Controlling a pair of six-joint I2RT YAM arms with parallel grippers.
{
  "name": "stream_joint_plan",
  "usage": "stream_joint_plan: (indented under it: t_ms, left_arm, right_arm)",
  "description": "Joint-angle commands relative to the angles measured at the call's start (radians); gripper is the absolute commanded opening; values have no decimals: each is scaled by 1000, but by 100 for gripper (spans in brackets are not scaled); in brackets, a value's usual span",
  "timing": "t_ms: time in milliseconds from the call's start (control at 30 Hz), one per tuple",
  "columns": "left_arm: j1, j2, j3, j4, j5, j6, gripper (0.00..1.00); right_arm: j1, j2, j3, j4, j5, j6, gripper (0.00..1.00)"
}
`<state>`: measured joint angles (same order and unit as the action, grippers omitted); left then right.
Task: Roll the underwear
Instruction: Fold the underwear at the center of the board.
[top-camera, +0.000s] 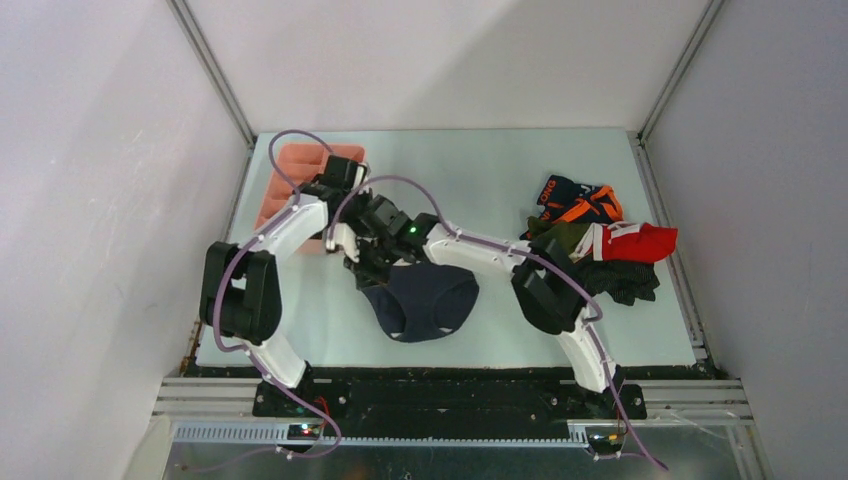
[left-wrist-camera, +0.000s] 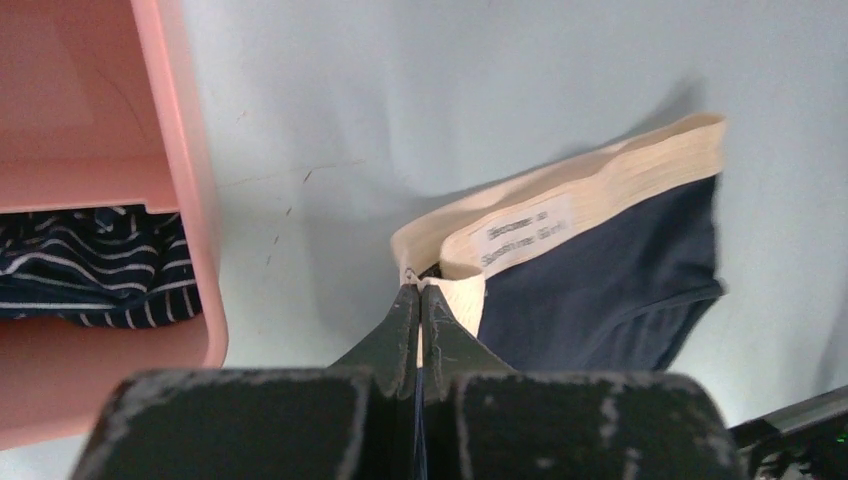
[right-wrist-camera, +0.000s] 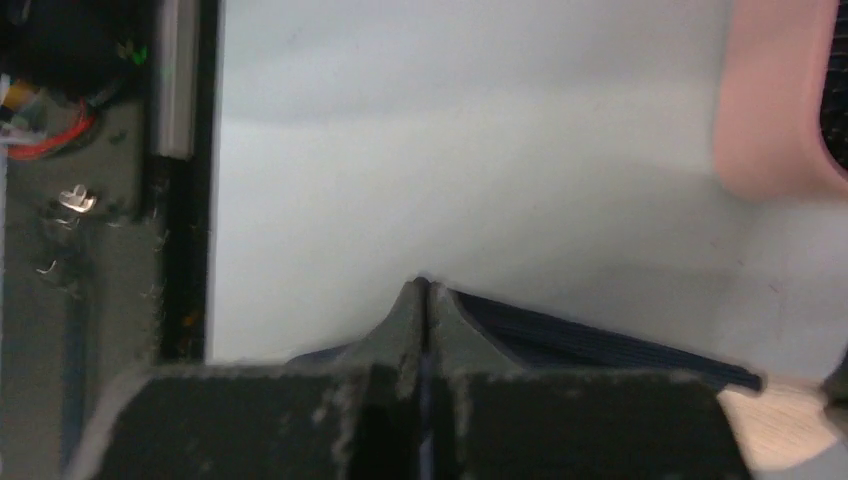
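Note:
Navy underwear with a beige waistband (top-camera: 425, 305) hangs from both grippers over the table's middle. My left gripper (left-wrist-camera: 420, 290) is shut on the beige waistband (left-wrist-camera: 600, 190). My right gripper (right-wrist-camera: 422, 288) is shut on navy cloth (right-wrist-camera: 600, 340) of the same underwear. In the top view both grippers (top-camera: 365, 245) meet at the garment's upper left, next to the pink tray (top-camera: 290, 185). Striped underwear (left-wrist-camera: 90, 265) lies in a tray compartment. A pile of other underwear (top-camera: 600, 240) lies at the right: black-orange, olive, red-white, black.
The pink tray's wall (left-wrist-camera: 190, 200) is just left of my left gripper, and its corner (right-wrist-camera: 780, 110) shows at the right wrist view's upper right. The table's near edge and black rail (right-wrist-camera: 180, 200) are at the left there.

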<state>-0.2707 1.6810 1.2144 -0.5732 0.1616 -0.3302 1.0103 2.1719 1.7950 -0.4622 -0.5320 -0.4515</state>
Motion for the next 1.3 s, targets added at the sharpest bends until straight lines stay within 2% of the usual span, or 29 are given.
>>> stream_joint_plan:
  t_ms: [0,233,433,800,1067,1267]
  left_arm:
    - [-7,-26,83,13,53,5,0]
    - [-20,39,201,10,101,-25,0]
    - [-84,98,264,17,130,-39,0]
    - [-173,182,345,-40,-12,-31,0]
    - [-214,244,394,-36,-31,-16,0]
    - [-239,277,410,-25,-32,-20,0]
  right_arm:
    - [-50,-143,5,64,-154,157,0]
    - [-122,-289,-190,126,-208,170,0]
    - [-173,-393,-368,203,-231,195,0]
    - [-262,-439,-503,249,-253,241,0]
    - [-318,-453,-565,255,-265,248,0]
    - [-358,-455,-591,199,-263,220,0]
